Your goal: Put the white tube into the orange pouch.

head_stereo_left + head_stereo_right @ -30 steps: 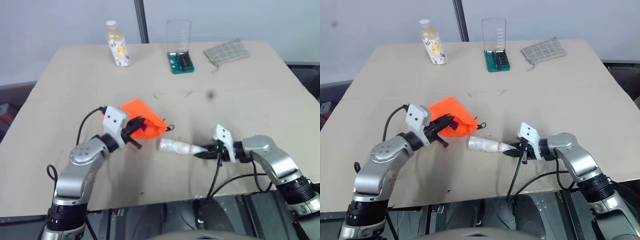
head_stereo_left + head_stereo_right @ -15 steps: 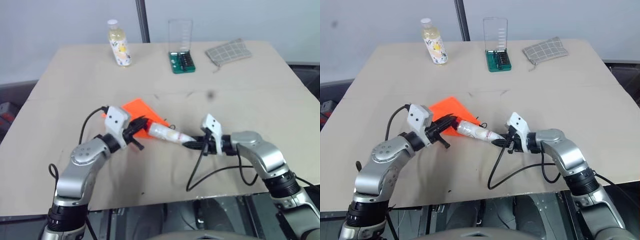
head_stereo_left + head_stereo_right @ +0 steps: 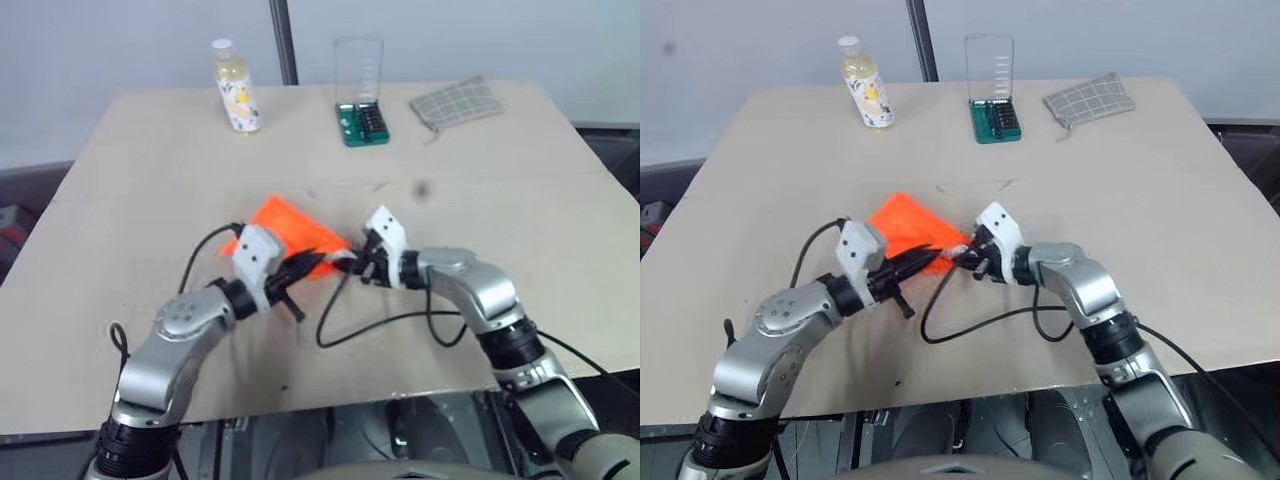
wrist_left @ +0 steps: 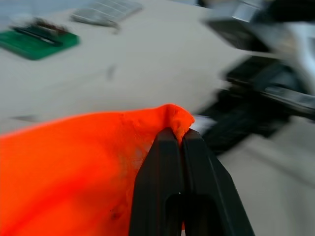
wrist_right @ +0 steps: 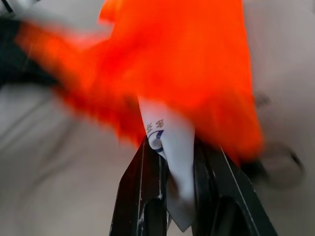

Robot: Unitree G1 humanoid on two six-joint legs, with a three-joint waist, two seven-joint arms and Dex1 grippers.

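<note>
One orange pouch (image 4: 74, 162) pinched by left gripper (image 4: 176, 140); right gripper (image 5: 172, 162) clamps one white tube (image 5: 170, 142), apparently entering

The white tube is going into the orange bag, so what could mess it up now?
The left gripper pinches only the edge of the orange pouch; the fabric might slip out and the mouth fall shut. The right gripper holds the white tube by its tail end, so it might tilt and push the pouch away.
</note>
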